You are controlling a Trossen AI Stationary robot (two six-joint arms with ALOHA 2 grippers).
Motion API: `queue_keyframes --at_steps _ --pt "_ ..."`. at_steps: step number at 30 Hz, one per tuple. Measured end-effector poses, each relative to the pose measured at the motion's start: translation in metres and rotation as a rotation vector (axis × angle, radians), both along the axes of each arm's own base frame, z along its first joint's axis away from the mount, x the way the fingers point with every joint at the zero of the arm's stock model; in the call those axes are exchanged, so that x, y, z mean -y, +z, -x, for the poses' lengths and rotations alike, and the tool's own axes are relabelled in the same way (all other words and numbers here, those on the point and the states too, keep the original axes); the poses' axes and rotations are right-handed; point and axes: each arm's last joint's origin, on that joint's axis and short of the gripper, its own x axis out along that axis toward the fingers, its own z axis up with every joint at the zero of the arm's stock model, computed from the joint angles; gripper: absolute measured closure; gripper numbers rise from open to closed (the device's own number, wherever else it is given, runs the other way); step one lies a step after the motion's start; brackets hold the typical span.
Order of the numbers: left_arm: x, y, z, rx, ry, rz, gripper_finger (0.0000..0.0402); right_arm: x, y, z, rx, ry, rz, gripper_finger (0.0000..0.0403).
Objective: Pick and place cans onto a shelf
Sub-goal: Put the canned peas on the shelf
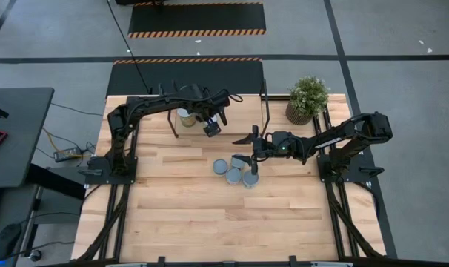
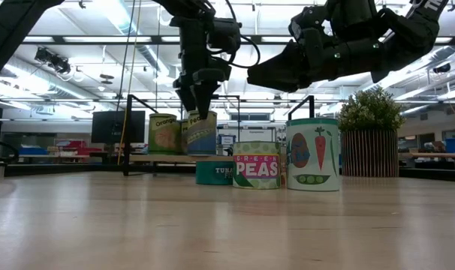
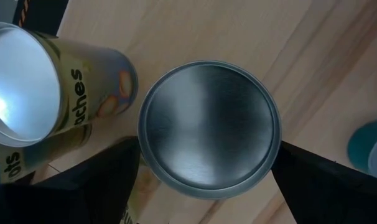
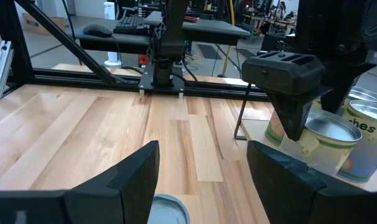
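Note:
My left gripper (image 1: 212, 126) is open around a can with a yellow and blue label (image 2: 201, 132), at the shelf (image 1: 239, 119) at the table's far side, beside another can (image 2: 164, 133) that stands on the shelf board. I cannot tell whether the can between its fingers touches the board. My right gripper (image 1: 244, 148) is open and empty, hovering above a group of cans on the table: a low teal tuna can (image 2: 214, 171), a green peas can (image 2: 256, 165) and a taller vegetable can (image 2: 312, 154). My left gripper has the can between its two fingers (image 3: 107, 174), on opposite sides of the can's wall just below the silvery top rim (image 3: 208, 127). The fingers come from above, pointing down. The can is upright below them (image 4: 319, 143).
A potted green plant (image 1: 307, 99) stands at the table's far right corner, next to the shelf's right post (image 1: 267, 111). Several cans (image 1: 234, 174) cluster at the table's middle. The near half of the tabletop (image 1: 232, 222) is bare wood.

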Motion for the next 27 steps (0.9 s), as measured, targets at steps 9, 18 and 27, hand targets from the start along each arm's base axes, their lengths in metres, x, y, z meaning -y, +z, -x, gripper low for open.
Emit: queue_keyframes --at_steps 9,18,27 --pt "0.0000 0.0000 0.0001 0.009 0.035 0.004 0.0046 0.0000 0.0000 0.0000 0.000 0.000 0.000 0.0153" --pt "0.0018 -0.0002 0.0000 0.025 0.068 0.039 0.0046 0.0000 -0.0001 0.0001 0.000 0.000 0.000 0.0153" --pt "-0.0062 -0.0002 0.0033 0.083 0.304 0.062 0.0047 0.0000 -0.0001 0.0001 0.000 0.000 0.000 0.0153"
